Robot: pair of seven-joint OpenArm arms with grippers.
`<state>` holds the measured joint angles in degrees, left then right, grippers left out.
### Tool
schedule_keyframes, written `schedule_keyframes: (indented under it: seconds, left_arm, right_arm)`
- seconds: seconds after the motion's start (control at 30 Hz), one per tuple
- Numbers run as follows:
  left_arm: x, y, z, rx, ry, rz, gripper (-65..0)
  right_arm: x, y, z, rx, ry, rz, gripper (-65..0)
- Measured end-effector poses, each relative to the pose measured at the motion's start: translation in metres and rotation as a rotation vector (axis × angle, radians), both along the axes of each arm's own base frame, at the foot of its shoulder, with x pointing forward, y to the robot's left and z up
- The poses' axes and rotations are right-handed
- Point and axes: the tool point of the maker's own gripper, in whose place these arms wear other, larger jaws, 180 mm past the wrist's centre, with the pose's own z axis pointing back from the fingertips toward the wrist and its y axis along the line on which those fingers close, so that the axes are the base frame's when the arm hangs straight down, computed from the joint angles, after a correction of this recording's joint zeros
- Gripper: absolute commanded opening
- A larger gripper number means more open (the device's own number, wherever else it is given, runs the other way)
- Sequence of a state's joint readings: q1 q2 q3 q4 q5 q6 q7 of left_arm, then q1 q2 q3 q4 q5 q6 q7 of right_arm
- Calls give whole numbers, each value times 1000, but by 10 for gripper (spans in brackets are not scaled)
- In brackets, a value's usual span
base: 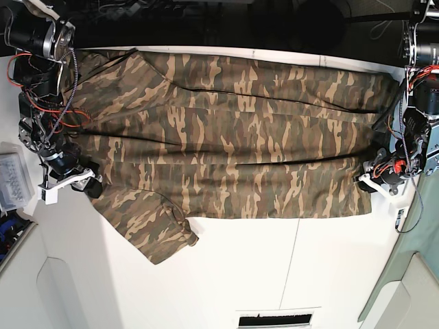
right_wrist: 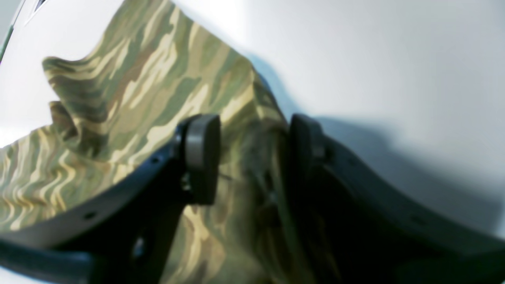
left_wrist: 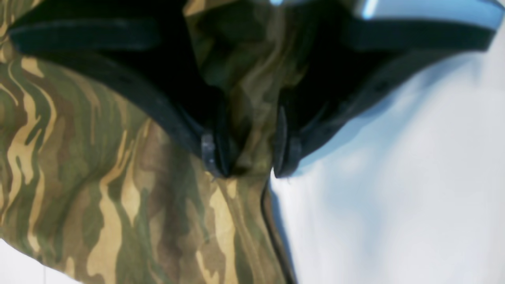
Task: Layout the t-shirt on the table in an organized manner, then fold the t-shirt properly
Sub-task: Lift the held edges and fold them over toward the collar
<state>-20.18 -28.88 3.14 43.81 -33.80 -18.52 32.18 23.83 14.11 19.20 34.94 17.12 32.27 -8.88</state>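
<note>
The camouflage t-shirt point(base: 233, 137) lies spread wide across the white table point(base: 274, 267), with one short sleeve point(base: 154, 229) sticking out toward the front left. My left gripper point(base: 370, 179) is down at the shirt's right edge. In the left wrist view its jaws point(left_wrist: 248, 165) stand apart astride the dark hem, with cloth point(left_wrist: 98, 177) between them and bare table point(left_wrist: 394, 197) to the right. My right gripper point(base: 92, 186) is at the left edge, above the sleeve. Its pads point(right_wrist: 252, 157) stand open with rumpled cloth point(right_wrist: 150, 79) between them.
A small clear plastic box point(base: 12, 181) sits at the table's far left edge, close to the right arm. A dark slot point(base: 274, 320) is cut into the front edge. Both arm bases with loose cables stand at the back corners.
</note>
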Motion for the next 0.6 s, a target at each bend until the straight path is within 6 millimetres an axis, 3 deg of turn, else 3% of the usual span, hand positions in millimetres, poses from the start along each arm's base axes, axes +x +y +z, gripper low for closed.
schedule_keyframes:
  seconds: [0.2,0.27,0.6]
  left_arm:
    - [-1,-2,-1,-1,7,-8,-650]
    - [-1,-5,-1,-1,8,-36,-650]
    - [3,-15,3,-20,-15,-102,-650]
  right_arm:
    - [-2,5,-3,6,19,15,-582]
    - [-3,6,-4,6,22,16,-650]
    - [-2,5,0,-7,18,27,-650]
